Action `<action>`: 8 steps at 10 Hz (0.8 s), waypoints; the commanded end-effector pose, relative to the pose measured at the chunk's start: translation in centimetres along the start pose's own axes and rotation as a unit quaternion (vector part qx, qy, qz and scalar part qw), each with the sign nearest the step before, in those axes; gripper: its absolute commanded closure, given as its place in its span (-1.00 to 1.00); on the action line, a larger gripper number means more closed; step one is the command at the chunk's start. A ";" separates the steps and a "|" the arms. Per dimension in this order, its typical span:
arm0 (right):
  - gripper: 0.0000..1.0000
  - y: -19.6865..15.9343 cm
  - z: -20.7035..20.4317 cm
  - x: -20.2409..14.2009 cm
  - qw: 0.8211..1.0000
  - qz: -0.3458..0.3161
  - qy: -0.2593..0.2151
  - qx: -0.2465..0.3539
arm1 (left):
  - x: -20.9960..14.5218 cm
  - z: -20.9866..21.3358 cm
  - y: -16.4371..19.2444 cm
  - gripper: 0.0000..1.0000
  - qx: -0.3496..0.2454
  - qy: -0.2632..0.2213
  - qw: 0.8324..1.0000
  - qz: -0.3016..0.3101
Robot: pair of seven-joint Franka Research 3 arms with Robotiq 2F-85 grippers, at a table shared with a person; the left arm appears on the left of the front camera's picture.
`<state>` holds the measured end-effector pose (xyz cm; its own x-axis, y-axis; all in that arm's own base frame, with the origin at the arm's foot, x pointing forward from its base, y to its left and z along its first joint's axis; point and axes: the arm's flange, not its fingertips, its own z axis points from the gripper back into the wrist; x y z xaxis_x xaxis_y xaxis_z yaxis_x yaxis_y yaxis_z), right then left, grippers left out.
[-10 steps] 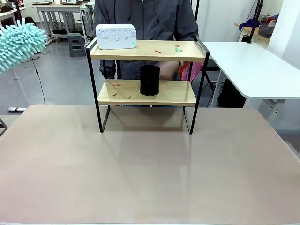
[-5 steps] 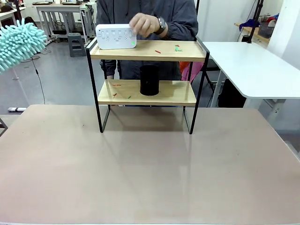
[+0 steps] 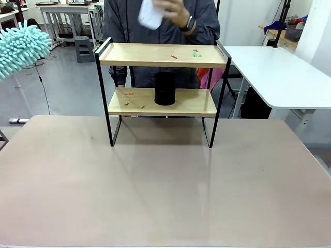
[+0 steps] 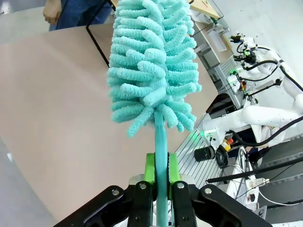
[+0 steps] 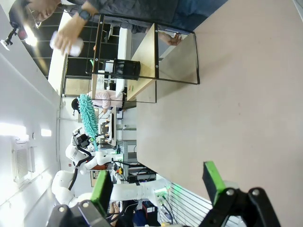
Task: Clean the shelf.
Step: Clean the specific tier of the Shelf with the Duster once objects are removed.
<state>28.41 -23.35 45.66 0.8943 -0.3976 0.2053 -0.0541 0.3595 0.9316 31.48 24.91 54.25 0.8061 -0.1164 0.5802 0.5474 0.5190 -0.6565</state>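
Left tool [image 4: 161,168] clamped on duster [image 4: 151,71] handle. Right tool [image 5: 157,182] jaws apart, empty. Shelf [image 3: 150,54] stands on desk [image 3: 165,186] well ahead of right tool; person's hand [image 3: 178,13] holds white box [image 3: 150,15] above it.

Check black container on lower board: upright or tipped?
Upright: the black container stands on its base, sides vertical, on the lower board of the shelf.

The counter [image 3: 165,191] in front of the shelf [image 3: 150,54] lies open from side to side. The shelf's top board is free along its length save small scraps [image 3: 195,52]; above its middle a person's hand [image 3: 177,13] holds a white box [image 3: 150,14] clear of the board. On the lower board a black cup [image 3: 165,88] stands mid-span, gaps either side. A teal duster [image 3: 20,46] hangs left of the shelf, well apart.
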 end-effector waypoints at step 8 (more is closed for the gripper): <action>-1.00 0.0 -0.1 0.0 1.000 0.014 -0.004 0.007 | 15.1 -13.4 -18.7 0.75 0.116 -0.022 0.989 0.089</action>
<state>28.43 -23.31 45.69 0.8945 -0.3968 0.2059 -0.0547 0.3601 0.9313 35.85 3.16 70.15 0.8436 0.0628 0.5333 0.3408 0.7048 -0.6222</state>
